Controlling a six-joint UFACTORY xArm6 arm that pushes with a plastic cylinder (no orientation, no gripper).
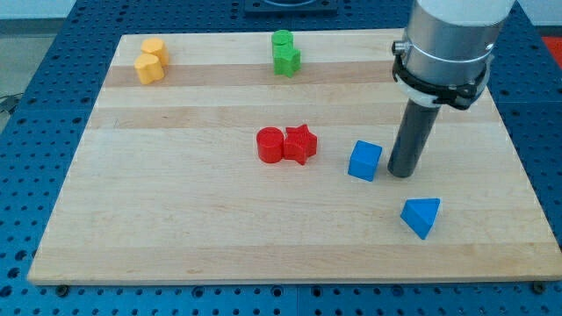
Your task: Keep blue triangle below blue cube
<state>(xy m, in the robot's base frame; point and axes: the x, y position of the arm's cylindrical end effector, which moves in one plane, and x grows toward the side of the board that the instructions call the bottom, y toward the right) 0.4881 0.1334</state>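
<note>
My tip (402, 173) rests on the tabletop (176, 228), and since I end in a bare rod there are no fingers to clench or release; I grasp nothing and can only shove. The blue cube (365, 161) sits just beside my tip, toward the view's left, close, but with a small gap between us. The blue triangle (421, 216) lies near my tip, toward the view's bottom and a little to the view's right, apart from me and from the cube.

So the triangle already lies below the cube, and my job, as I judge it, is to avoid spoiling that.

Both blocks look like small, rigid, light pieces that should slide easily on the smooth wood. Being light, they would likely skid or spin if I struck them off-centre. With no way to take hold, I would press on the middle of a flat face. The triangle's slanted sides could let my tip slip past, so a flat side is the safer contact.

The red blocks (286, 144), green blocks (284, 53) and orange blocks (151, 61) stand well apart from my tip.
</note>
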